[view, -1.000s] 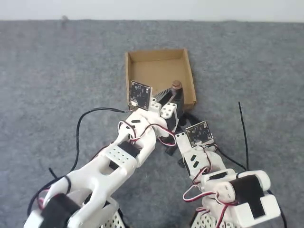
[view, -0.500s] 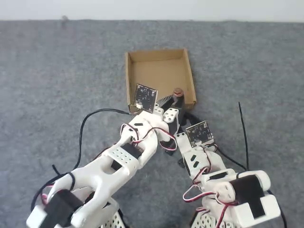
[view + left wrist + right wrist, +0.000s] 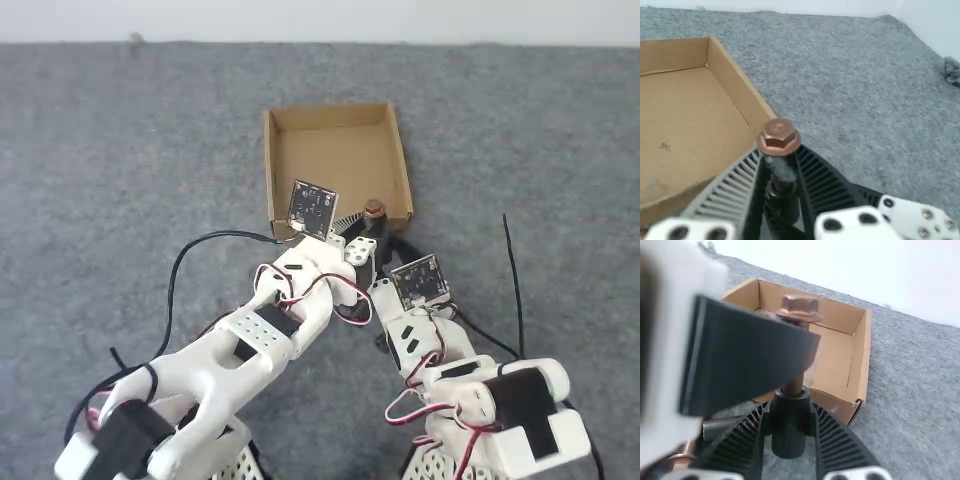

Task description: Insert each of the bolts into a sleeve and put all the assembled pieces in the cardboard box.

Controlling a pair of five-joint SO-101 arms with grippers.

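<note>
We clamp the copper bolt (image 3: 779,136) in our left gripper (image 3: 779,156), shank at the mouth of the black sleeve (image 3: 788,432) pinched in our right gripper (image 3: 789,412) beside the cardboard box (image 3: 404,170), where any tilt could jam it or dislodge the sleeve.

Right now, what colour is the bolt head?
Copper-brown. The bolt head shows best in the left wrist view.
</note>
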